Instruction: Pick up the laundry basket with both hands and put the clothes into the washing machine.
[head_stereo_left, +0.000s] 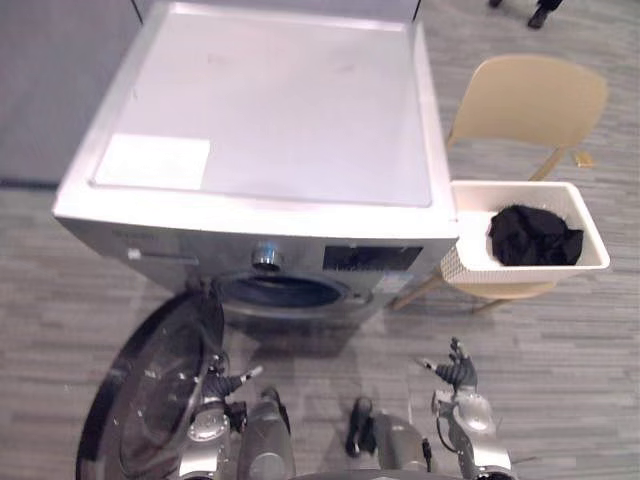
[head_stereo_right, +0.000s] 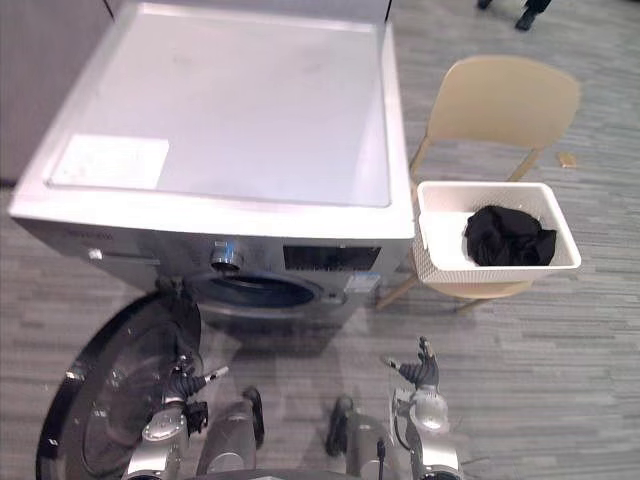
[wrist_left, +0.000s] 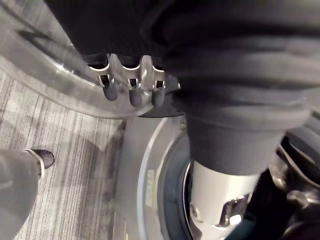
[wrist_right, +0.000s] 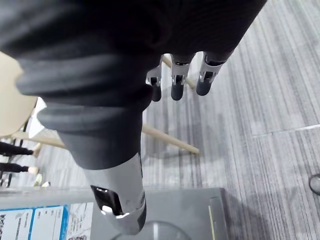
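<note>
- The laundry basket (head_stereo_left: 466, 252) sits on the chair (head_stereo_left: 528, 100), ahead and to the right of the fingers of our right hand (head_stereo_left: 455, 372), well apart from them.
- The black clothes (head_stereo_left: 533, 236) lie heaped in its right half.
- Its long axis runs side to side before us, so we judge each hand needs one short end.
- Our right hand is the nearer one. It hangs low over the floor, fingers loosely spread and holding nothing.
- Our left hand (head_stereo_left: 225, 384) is well apart from the basket, fingers relaxed and empty, just beside the open door (head_stereo_left: 150, 390). We cannot tell whether they touch it.
- The washing machine (head_stereo_left: 270, 110) has its drum opening (head_stereo_left: 280, 292) ahead of the left fingers.
</note>
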